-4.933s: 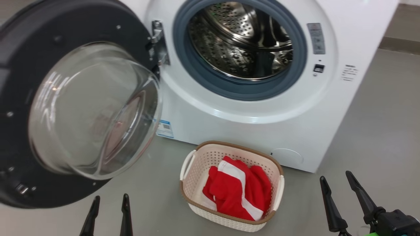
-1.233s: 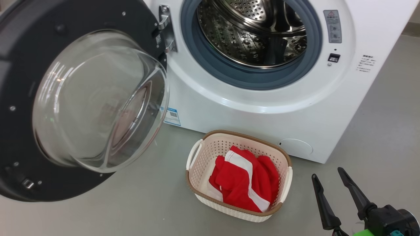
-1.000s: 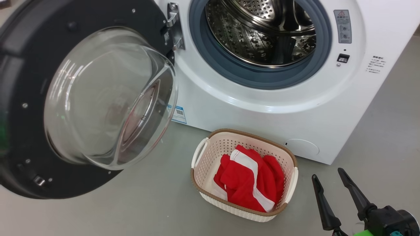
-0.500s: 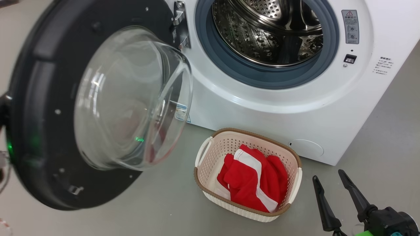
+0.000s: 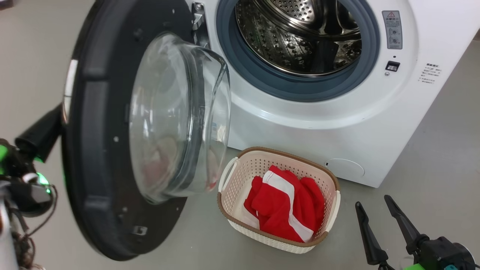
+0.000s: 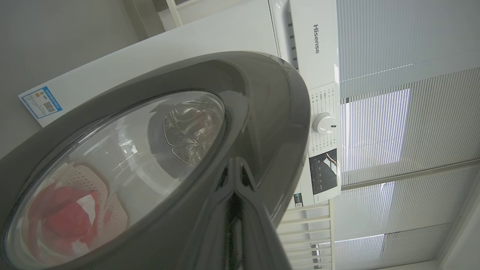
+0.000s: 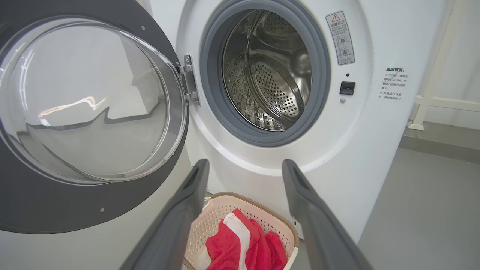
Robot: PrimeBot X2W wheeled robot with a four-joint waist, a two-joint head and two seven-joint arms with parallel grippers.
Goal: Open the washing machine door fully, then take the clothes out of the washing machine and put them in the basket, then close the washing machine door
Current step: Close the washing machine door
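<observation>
Mostly hidden, the left fingers (image 5: pixel 41 133) show as one dark wedge at the left edge of the head view, their tips lost behind the black rim of the washing machine door (image 5: pixel 93 168). In the left wrist view they rise pressed together against that glossy rim. Its reflection doubles them, so where finger ends and mirror image begins is hard to make out.

The door is seen nearly edge-on at centre left, top cut off by the frame, its glass bowl (image 5: pixel 176 112) bulging towards the washing machine (image 5: pixel 300 123). The steel drum (image 5: pixel 296 33) is cut off at the top.

The bowl's lower edge sits just beside the left handle of the basket (image 5: pixel 240 176); whether a gap lies between them I cannot tell. The basket stands on the floor (image 5: pixel 187 243) at lower centre, close to the machine's front, with the red, white-striped clothes (image 5: pixel 281 202) lying inside.

At lower right the right fingers (image 5: pixel 369 236) stand wide apart with only floor between them, clear of the basket's right rim. Bare floor runs along the bottom and up the right edge.
</observation>
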